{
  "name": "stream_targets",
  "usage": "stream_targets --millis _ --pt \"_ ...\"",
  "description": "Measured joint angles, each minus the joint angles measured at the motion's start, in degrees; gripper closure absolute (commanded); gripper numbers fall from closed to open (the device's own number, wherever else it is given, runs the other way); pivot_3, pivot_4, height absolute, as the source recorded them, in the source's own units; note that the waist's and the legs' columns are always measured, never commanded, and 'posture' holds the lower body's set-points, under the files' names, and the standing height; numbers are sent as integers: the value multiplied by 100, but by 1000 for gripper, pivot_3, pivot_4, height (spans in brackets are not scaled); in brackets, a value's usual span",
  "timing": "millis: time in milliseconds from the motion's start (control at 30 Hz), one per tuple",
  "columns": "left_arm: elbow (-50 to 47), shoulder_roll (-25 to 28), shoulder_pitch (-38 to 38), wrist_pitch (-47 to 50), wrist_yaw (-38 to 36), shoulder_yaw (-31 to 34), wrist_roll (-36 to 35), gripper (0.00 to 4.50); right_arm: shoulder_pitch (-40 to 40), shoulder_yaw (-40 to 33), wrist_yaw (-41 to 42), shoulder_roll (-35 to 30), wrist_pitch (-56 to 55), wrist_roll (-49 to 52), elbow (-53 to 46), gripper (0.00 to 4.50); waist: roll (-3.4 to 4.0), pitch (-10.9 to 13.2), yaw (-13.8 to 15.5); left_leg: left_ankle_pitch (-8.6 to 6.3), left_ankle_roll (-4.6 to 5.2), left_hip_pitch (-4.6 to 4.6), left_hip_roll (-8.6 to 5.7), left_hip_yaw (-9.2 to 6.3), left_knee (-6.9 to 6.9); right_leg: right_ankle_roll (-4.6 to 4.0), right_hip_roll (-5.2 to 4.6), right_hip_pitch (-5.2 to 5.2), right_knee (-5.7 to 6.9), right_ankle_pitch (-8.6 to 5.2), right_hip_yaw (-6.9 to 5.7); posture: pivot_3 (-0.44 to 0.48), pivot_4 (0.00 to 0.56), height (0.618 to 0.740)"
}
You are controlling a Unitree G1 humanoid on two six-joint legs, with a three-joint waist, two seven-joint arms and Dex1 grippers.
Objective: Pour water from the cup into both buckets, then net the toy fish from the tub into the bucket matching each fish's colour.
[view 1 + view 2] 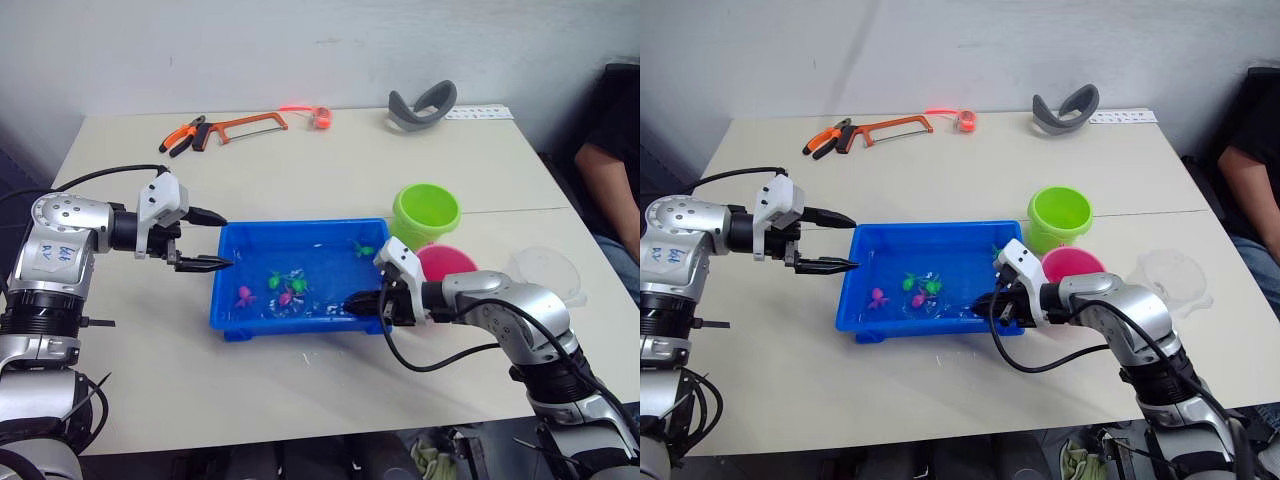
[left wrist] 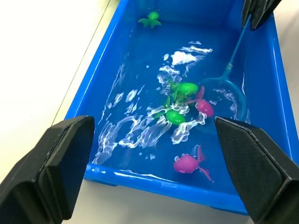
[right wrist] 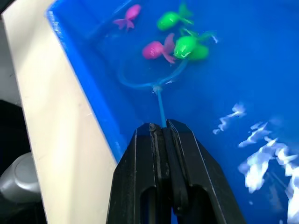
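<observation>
We see the table (image 1: pixel 330 170) carrying the blue tub (image 1: pixel 300 245) at centre, water inside, with the lime green bucket (image 1: pixel 427 213) and pink bucket (image 1: pixel 447 263) just beside its right end and the clear cup (image 1: pixel 546 272) further right, near the table's right edge. Our right gripper (image 3: pixel 163 133) has its fingers closed tight on the net (image 3: pixel 154 79) handle at the tub's right end, hoop down in the water touching a cluster of pink and green toy fish (image 2: pixel 187 100), with one pink fish apart and one green fish at the far right corner. Our left gripper (image 1: pixel 210 240) hangs spread wide and empty over the tub's left rim.
</observation>
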Motion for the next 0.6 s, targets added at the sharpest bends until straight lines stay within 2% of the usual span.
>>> stream_targets --millis 600 --pt "-101 -139 7 142 3 8 -93 48 0 -372 -82 -170 -400 144 -492 4500 0 0 9 0 0 0 0 -2 0 0 -2 0 0 0 -1 0 150 740"
